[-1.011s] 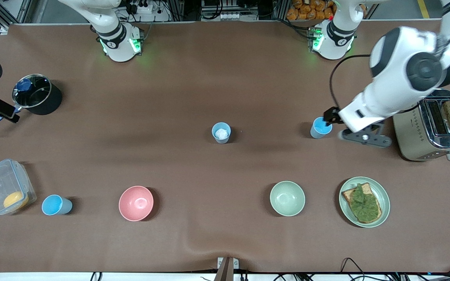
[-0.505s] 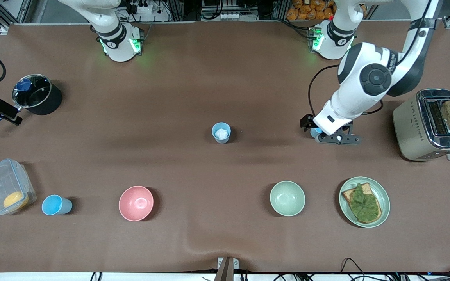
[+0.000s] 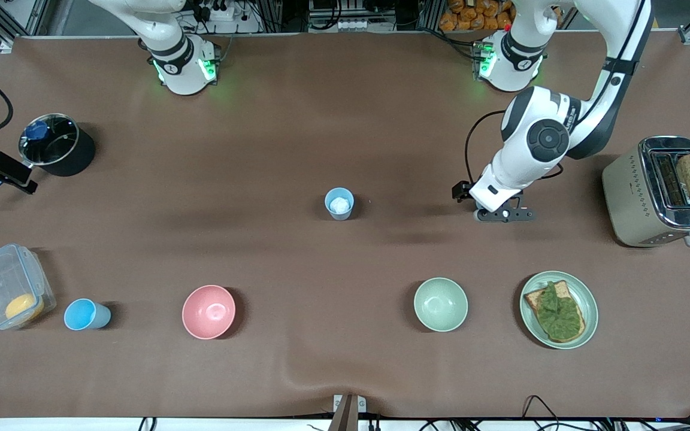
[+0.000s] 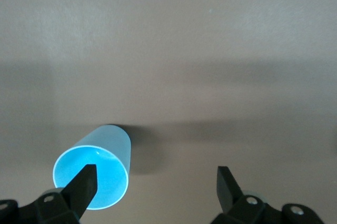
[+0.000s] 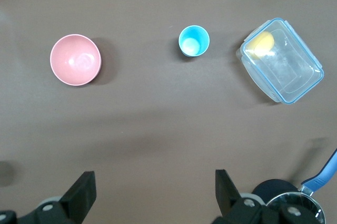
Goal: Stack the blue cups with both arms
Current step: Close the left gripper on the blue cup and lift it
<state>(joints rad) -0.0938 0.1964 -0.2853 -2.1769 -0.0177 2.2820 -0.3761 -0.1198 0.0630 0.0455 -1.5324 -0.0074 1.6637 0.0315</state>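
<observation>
Down low over the brown table (image 3: 297, 120) with the left gripper (image 4: 155, 174), right of centre at mid-height in the front view, near the toaster (image 3: 638, 203). Jaws spread wide, gripping nothing. Looking through the left wrist view: one blue cup (image 4: 108, 148) upright on the table, one fingertip (image 4: 84, 179) hanging over its open mouth, the other fingertip well clear of it. Hidden under the hand in the front view, that cup.

Over to the right gripper (image 5: 155, 182): up in the air at the right arm's end of the table, over the blue handle (image 5: 324, 174) of the black pot (image 3: 72, 158). Jaws wide apart too, nothing held.

Dead centre of the front frame, a second blue cup (image 3: 339, 203), upright, something white inside. Low in the frame at the right arm's end, a third blue cup (image 3: 84, 314), just beside the clear container (image 3: 3, 281). Along that same low row: pink bowl (image 3: 208, 311), pale green bowl (image 3: 440, 304), plate (image 3: 589, 293) with topped toast. All three cups well apart, none stacked.
</observation>
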